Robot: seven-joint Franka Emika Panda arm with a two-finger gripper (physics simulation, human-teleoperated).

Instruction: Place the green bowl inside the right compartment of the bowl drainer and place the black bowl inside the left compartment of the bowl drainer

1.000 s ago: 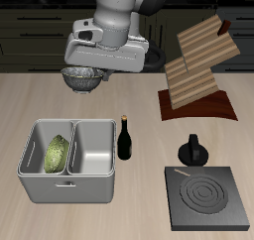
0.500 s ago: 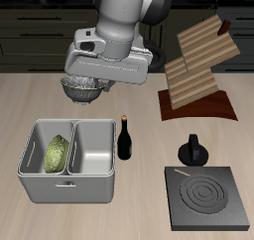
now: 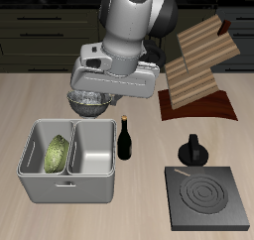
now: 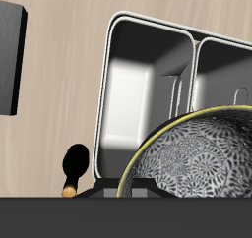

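Note:
My gripper (image 3: pixel 90 95) is shut on the rim of the black bowl (image 3: pixel 89 104), a silvery grey speckled bowl that hangs tilted in the air just behind the back rim of the bowl drainer (image 3: pixel 67 192). In the wrist view the black bowl (image 4: pixel 197 153) fills the foreground, with the bowl drainer (image 4: pixel 148 45) and its two wells beyond it. The green bowl (image 3: pixel 58 153) leans on its side inside the drainer's right compartment. The left compartment holds nothing.
A dark wine bottle (image 3: pixel 125 139) stands upright right beside the drainer's left compartment. Farther along are a black moka pot (image 3: pixel 191 150), a dark stove plate (image 3: pixel 206 197) at the front edge and a wooden rack (image 3: pixel 198 65) at the back.
The arm has carried the black bowl forward and down from the table's back to just behind the drainer. The green bowl has not moved.

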